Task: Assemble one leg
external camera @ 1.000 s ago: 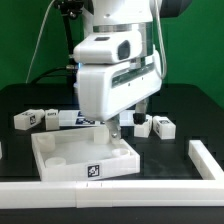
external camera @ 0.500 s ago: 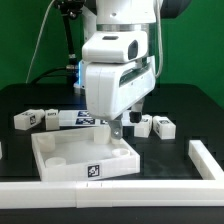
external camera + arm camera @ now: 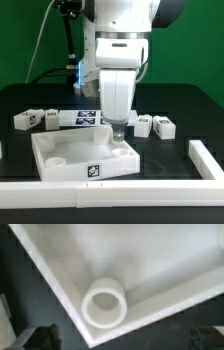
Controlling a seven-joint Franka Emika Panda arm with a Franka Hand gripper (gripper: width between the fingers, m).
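Several small white legs with marker tags lie on the black table behind the tray: two at the exterior view's left, others at its right. My gripper hangs over the near right corner of the white tray. In the wrist view the gripper is open and empty. Its dark fingertips stand wide apart on either side of the tray's corner. A round corner socket lies just inside that corner. No leg shows in the wrist view.
The marker board lies flat behind the tray. A long white bar runs along the front edge. Another white bar lies at the exterior view's right.
The hand has turned about its vertical axis, from showing its broad side to its narrow side. It stays over the tray's near right corner. The parts have not moved.
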